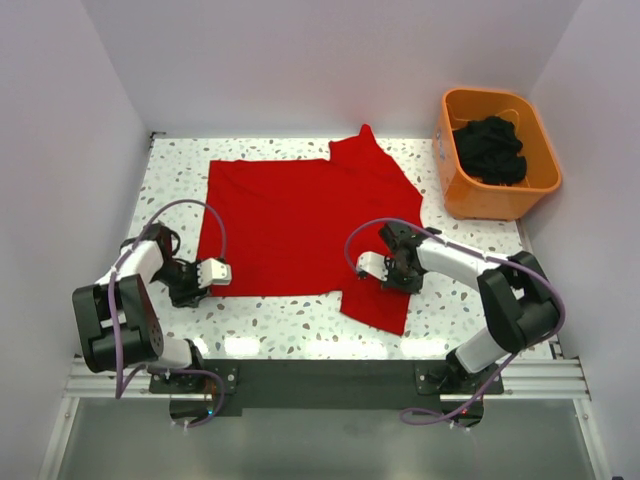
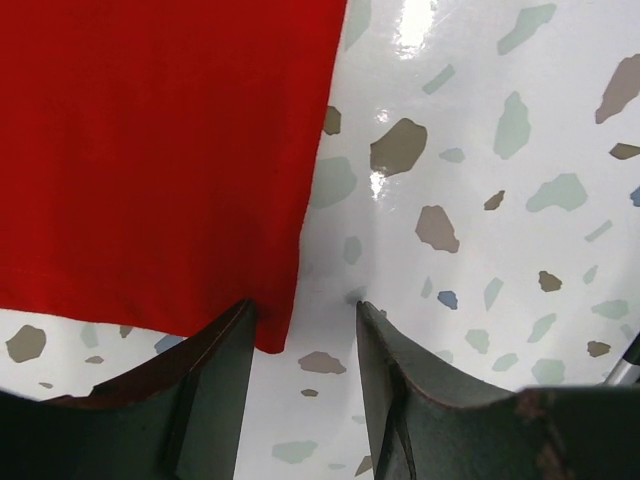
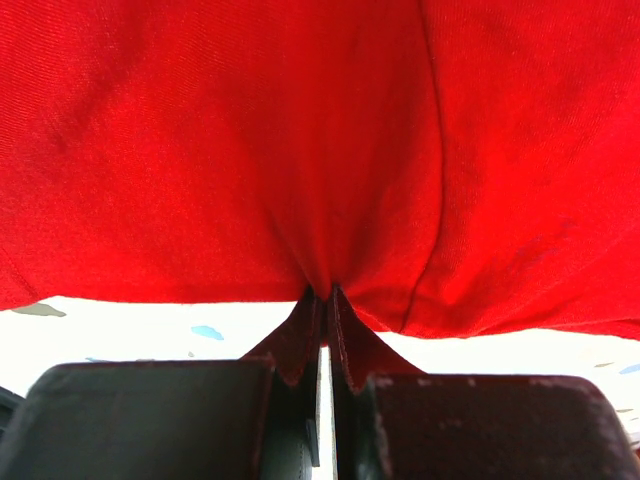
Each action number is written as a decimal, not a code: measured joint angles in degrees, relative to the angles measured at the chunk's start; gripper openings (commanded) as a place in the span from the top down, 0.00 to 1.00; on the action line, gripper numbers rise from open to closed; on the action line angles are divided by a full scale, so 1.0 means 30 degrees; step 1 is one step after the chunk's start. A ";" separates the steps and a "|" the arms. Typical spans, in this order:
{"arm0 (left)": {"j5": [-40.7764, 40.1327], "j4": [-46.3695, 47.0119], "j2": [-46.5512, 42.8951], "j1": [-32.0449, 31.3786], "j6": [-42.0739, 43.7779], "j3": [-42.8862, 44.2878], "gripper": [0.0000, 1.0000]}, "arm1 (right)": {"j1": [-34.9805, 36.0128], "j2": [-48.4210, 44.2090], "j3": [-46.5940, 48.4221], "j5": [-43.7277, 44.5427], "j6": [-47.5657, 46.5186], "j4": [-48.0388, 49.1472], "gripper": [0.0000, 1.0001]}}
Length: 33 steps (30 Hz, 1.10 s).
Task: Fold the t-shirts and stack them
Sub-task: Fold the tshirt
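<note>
A red t-shirt (image 1: 300, 215) lies spread on the speckled table, one part folded toward the near right edge. My left gripper (image 1: 200, 285) is open at the shirt's near left corner. In the left wrist view the gripper (image 2: 305, 315) stands low over the table, with the red corner (image 2: 265, 335) against the left finger (image 2: 215, 370). My right gripper (image 1: 392, 280) is shut on the shirt's near right part. In the right wrist view the gripper (image 3: 325, 295) pinches a bunched fold of the red cloth (image 3: 300, 150), which is still down at the table.
An orange plastic tub (image 1: 470, 195) with dark clothes (image 1: 490, 148) inside stands at the back right. White walls close in the table on the left, back and right. Bare speckled table (image 2: 480, 200) lies on the near side of the left gripper.
</note>
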 measured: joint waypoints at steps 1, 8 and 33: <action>0.0000 0.0189 -0.0044 0.0000 -0.0007 -0.0058 0.51 | -0.0007 0.0036 0.0058 -0.0007 -0.0015 -0.0058 1.00; -0.0058 0.1413 -0.0583 0.0000 0.0328 -0.0663 0.72 | -0.0066 0.0146 0.0189 -0.0080 -0.0051 -0.0277 1.00; 0.0583 -0.2200 -0.2739 0.0277 0.0976 0.1260 1.00 | -0.0117 -0.3577 0.0430 -0.1173 0.0255 -0.3315 1.00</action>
